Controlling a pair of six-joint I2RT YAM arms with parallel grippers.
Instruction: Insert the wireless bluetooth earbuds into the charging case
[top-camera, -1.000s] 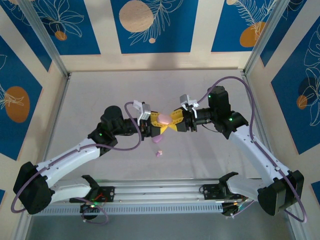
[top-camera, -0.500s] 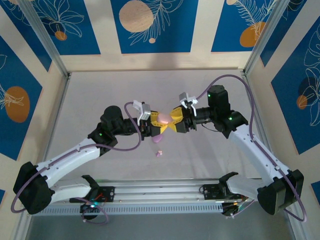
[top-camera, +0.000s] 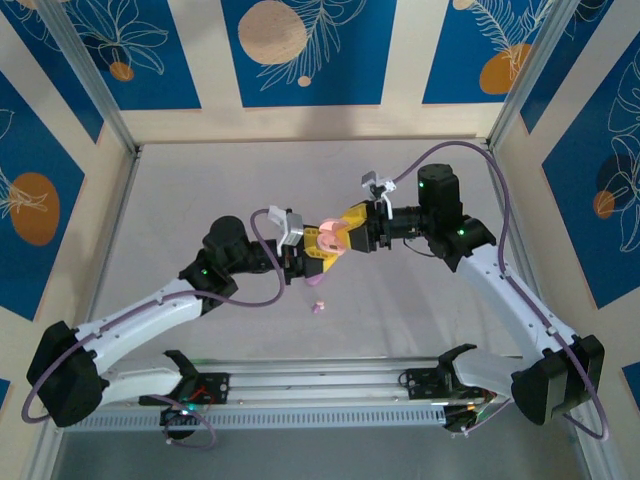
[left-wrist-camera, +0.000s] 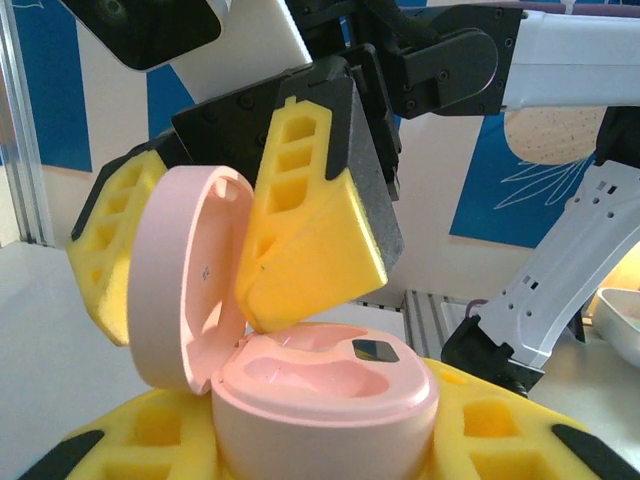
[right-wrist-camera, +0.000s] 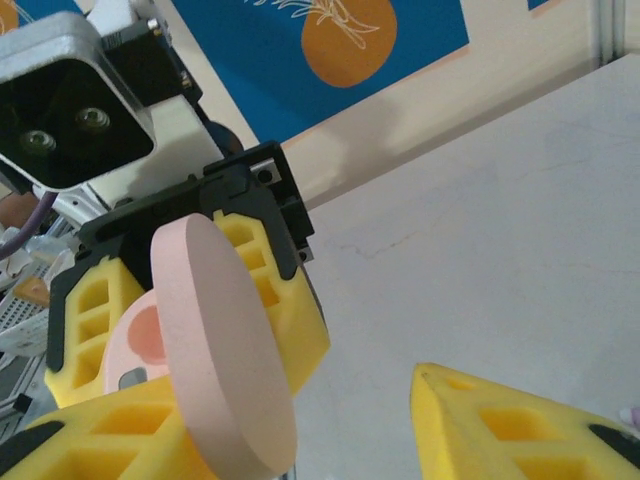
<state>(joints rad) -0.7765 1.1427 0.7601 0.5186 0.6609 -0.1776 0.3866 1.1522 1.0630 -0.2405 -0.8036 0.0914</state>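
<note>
Your left claw (top-camera: 316, 254) is clamped on the base of the pink charging case (left-wrist-camera: 325, 390) and holds it up over the middle of the desk (top-camera: 200, 190). The lid (left-wrist-camera: 185, 280) is swung open and stands roughly upright at one side of the base, so the moulded inside faces your left wrist camera. Your right claw (top-camera: 345, 232) meets the case from the other side. Its yellow fingers (left-wrist-camera: 310, 220) are apart, one on each side of the lid. From the right wrist, the lid sits close to one finger with a wide gap to the other. You cannot tell whether either finger touches it. One small pink earbud (top-camera: 319, 308) lies on the desk, nearer the arm bases, apart from the case.
</note>
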